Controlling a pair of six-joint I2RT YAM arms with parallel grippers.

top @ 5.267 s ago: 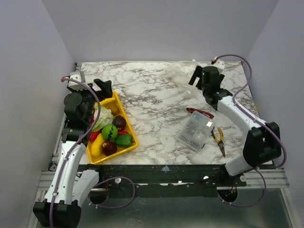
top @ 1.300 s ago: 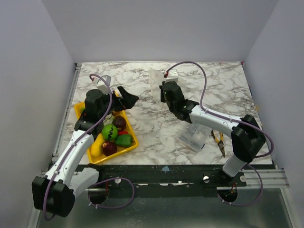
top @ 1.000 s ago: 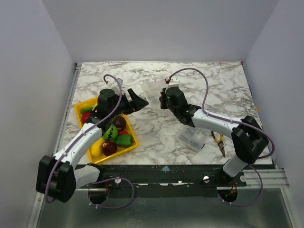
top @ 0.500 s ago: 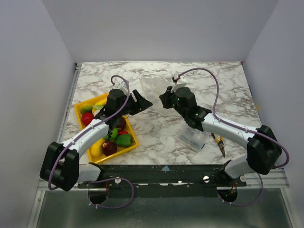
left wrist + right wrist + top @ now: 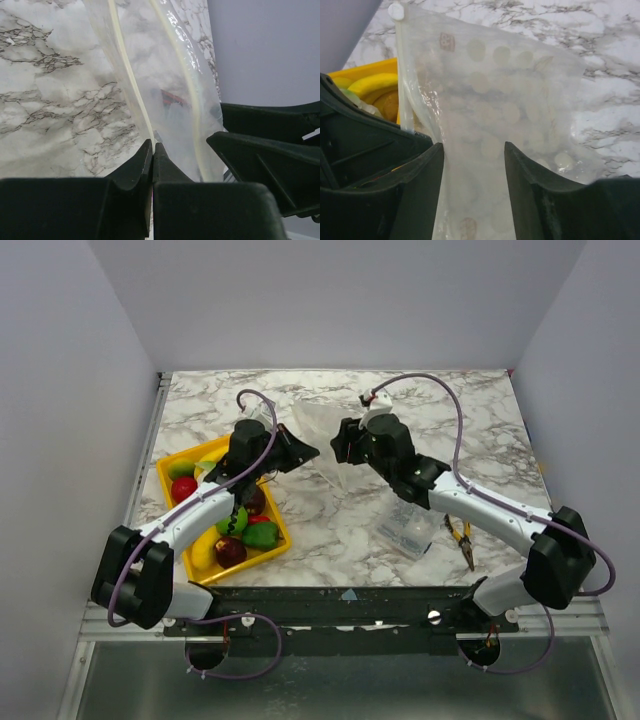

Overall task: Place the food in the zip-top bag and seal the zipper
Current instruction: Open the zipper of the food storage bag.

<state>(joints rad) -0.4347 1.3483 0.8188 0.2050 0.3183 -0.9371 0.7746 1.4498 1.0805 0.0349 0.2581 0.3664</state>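
The clear zip-top bag (image 5: pixel 316 426) hangs between my two grippers above the middle of the table. My left gripper (image 5: pixel 306 452) (image 5: pixel 152 145) is shut on the bag's mouth edge, pinching one pale zipper strip (image 5: pixel 125 65). The other strip (image 5: pixel 186 75) runs free beside it. The bag's film (image 5: pixel 490 100) lies between the spread fingers of my right gripper (image 5: pixel 338 444) (image 5: pixel 474 150), which is open. The food sits in the yellow tray (image 5: pixel 250 562) at the left: a green striped ball (image 5: pixel 232 521), a dark red fruit (image 5: pixel 230 551), a green pepper (image 5: pixel 262 535) and a banana (image 5: pixel 372 82).
A clear plastic box (image 5: pixel 410 525) lies right of centre under the right arm. Yellow-handled pliers (image 5: pixel 461 533) lie beside it. Grey walls close off the table at the back and on both sides.
My left gripper has reached in and shut on the bag's mouth edge. My right gripper, shut on the bag before, has opened.
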